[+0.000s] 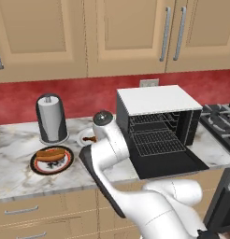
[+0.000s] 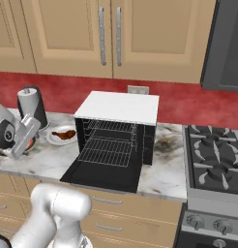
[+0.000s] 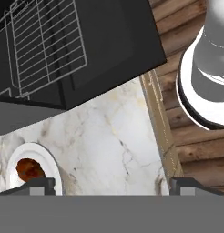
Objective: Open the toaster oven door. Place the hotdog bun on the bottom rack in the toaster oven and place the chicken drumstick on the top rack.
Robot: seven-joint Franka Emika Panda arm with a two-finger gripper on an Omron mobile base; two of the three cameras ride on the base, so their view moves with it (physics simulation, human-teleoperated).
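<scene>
Marble counter (image 1: pixel 14 154) under tan cabinets (image 1: pixel 42 37) and red backsplash (image 2: pixel 188 104). Toaster oven (image 1: pixel 156 100) stands with its door (image 1: pixel 170 163) folded flat, racks bare. Hotdog bun (image 1: pixel 50 154) sits on a dark plate, drumstick (image 2: pixel 64 134) on a white plate, partly hidden by the arm. Gripper (image 3: pixel 111 184) hangs open over the counter, tips cropped.
</scene>
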